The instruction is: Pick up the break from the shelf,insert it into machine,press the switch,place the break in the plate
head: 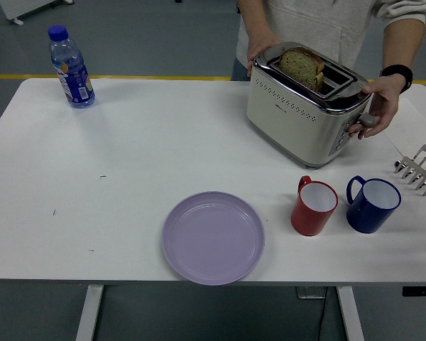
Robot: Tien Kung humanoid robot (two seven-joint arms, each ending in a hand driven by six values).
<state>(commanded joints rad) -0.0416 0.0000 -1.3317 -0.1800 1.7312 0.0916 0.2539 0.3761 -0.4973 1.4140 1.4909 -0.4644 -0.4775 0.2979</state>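
A cream and chrome toaster [302, 110] stands at the back right of the white table. A slice of brown bread [302, 66] sticks up out of its near slot. A person at the far side rests one hand [259, 48] on the toaster's back left corner. The person's other hand [375, 108] holds the lever at its right end. An empty lilac plate [213, 237] lies near the front edge, left of the mugs. A metal toast rack [420, 170] shows at the right edge, with no bread in the part in view. Neither robot hand is in view.
A red mug [313, 206] and a blue mug [370, 203] stand side by side in front of the toaster. A blue-capped water bottle [71, 67] stands at the back left corner. The table's near edge [128, 279] runs along the bottom.
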